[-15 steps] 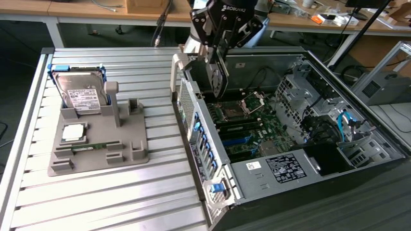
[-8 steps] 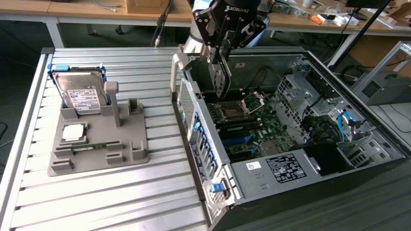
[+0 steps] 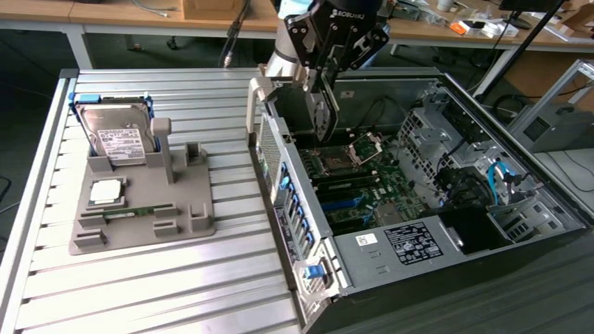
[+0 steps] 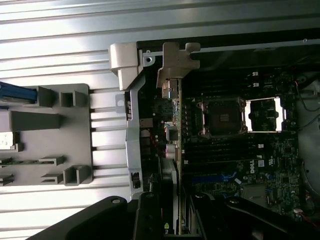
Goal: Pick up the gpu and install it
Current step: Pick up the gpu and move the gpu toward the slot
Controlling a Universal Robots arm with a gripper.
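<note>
Pincer (image 3: 322, 80), part-closed on the gpu (image 3: 323, 117), holds it edge-down in the exterior view's upper middle, above the open computer case (image 3: 297, 202), probably so its lower edge can meet a motherboard (image 3: 366, 184) slot.

A robotics lab or workshop. An open computer case (image 3: 371, 270) sits on a ribbed metal tabletop (image 3: 139, 292). Cluttered wooden tabletops (image 3: 37, 8) with cables (image 3: 154, 8) stand behind

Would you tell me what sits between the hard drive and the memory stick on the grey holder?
In the exterior view, a square silver chip lies between the hard drive and the memory stick.
</note>
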